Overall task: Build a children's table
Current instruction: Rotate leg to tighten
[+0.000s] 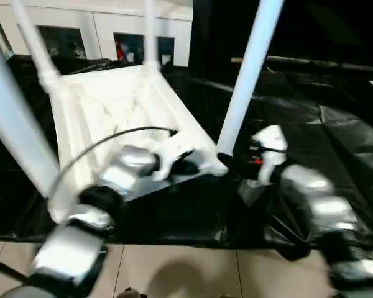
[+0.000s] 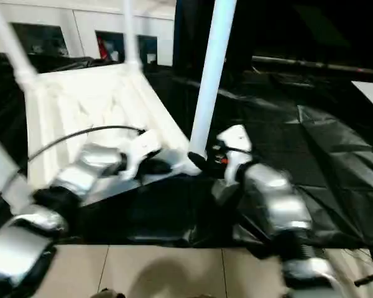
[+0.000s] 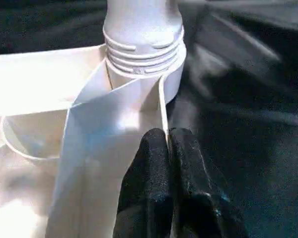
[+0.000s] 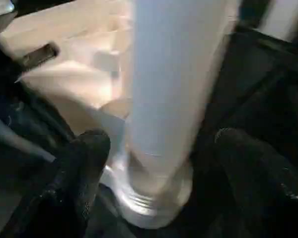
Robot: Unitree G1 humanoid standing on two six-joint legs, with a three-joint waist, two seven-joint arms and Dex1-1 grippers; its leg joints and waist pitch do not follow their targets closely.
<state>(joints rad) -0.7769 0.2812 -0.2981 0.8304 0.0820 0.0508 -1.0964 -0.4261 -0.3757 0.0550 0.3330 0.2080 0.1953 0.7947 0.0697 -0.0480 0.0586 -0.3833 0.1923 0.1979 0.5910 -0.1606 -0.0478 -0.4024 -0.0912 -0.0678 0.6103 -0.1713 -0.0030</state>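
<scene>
- Nearest, pale floor tiles run along the lower edge of the head views, and a black plastic sheet covers the floor beyond them.
- The left pincer is clenched on the raised rim of the white tabletop, one black finger on each side of the thin wall, just beside the near corner socket.
- The right pincer is released: its two black fingers stand wide apart on either side of the near right leg at its base, and whether they touch it cannot be told.
- That leg stands upright in the corner socket, its threaded collar showing at the joint in the left wrist view; the leg is smooth, white and round.
- The children's table lies upside down on the black sheet, underside up, its long axis running away from the robot toward the cabinet.
- The underside is all white plastic with ribs and a raised rim.
- The near left leg rises large at the left edge of the head view, leaning slightly.
- Two far legs rise from the far corners, all four pointing up.
- Farthest, a white glass-fronted cabinet stands behind the table.
</scene>
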